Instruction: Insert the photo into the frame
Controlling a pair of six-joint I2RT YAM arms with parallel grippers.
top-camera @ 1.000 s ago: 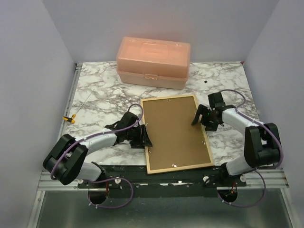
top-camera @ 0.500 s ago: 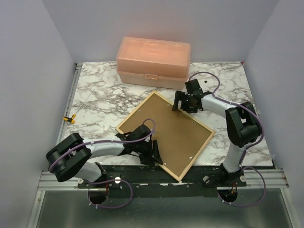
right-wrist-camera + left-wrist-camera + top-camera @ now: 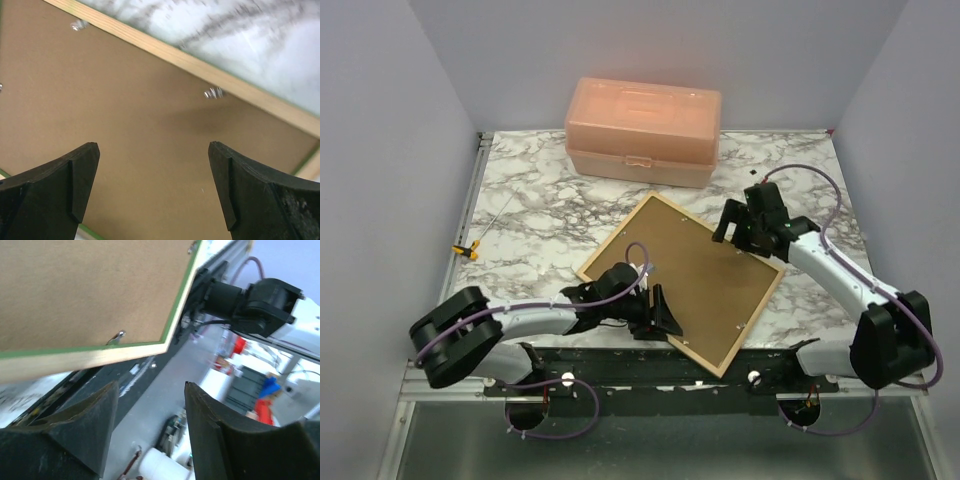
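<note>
**Frame swung askew, both grippers empty**

The frame (image 3: pixel 616 233) now lies back-up and diagonal on the marble table (image 3: pixel 530 215), its near corner past the table's edge; a second ago it sat nearly square. The right gripper (image 3: pixel 738 238) has spread wide and hovers over the brown backing board (image 3: pixel 695 285), holding nothing. The left gripper (image 3: pixel 662 318) sits at the frame's near-left edge, fingers parted (nothing between them in its wrist view). The photo shows in no view, so the loading step cannot be judged.

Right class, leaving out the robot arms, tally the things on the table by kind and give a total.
Peach box: 1
Frame: 1
Yellow-handled tool: 1
Total: 3
</note>
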